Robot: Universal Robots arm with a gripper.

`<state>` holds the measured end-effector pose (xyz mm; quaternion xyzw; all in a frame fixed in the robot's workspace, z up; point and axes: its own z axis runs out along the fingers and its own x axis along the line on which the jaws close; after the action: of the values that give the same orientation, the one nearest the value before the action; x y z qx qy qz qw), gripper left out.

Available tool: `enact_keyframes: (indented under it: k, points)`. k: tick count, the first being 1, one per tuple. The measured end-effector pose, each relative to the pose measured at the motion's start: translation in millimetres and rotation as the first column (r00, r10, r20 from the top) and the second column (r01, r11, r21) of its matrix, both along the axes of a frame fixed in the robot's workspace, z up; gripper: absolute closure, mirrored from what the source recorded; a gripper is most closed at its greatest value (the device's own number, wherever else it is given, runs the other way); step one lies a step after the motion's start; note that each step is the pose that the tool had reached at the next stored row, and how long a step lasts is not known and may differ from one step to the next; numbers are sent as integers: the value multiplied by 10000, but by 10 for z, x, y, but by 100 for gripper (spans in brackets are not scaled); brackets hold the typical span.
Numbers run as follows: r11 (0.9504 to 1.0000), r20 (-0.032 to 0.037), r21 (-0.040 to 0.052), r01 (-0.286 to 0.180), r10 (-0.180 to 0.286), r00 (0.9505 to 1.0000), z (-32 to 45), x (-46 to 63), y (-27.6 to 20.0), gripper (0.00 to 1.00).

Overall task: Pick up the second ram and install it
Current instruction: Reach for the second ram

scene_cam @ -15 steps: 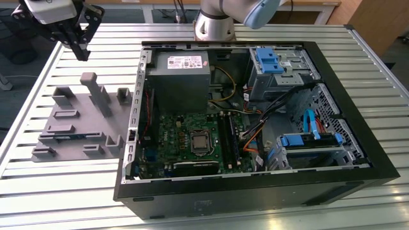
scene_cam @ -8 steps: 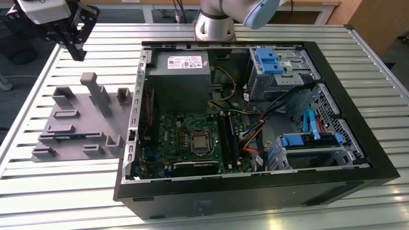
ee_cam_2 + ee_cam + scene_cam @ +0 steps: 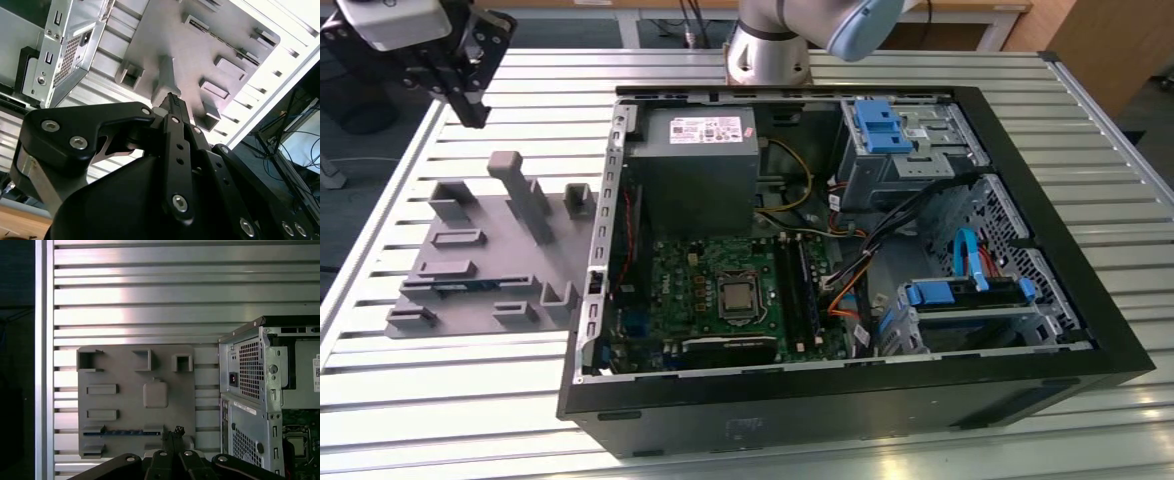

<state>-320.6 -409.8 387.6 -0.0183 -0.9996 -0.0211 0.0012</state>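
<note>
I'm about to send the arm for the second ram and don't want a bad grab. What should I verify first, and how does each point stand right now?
1. Second ram in the gray holder: ok. In the first wrist view it lies flat in a slot.
2. Hand empty: ok. It holds nothing.
3. Hand open for a grasp: not ok. It is shut.
4. Hand down at the ram: not ok. In the exterior view it hangs high above the holder and touches nothing.
5. Computer case open: ok. The motherboard is exposed.
6. Free memory slot on the motherboard: cannot tell.
</note>
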Motion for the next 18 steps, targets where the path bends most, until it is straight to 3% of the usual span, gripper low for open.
enact_keyframes:
  k: [9,18]
  points:
    - [10000,0,0,0,0,10000,-3,-106,-3,89]
    - [10000,-1,0,1,-1,10000,-9,-215,-60,89]
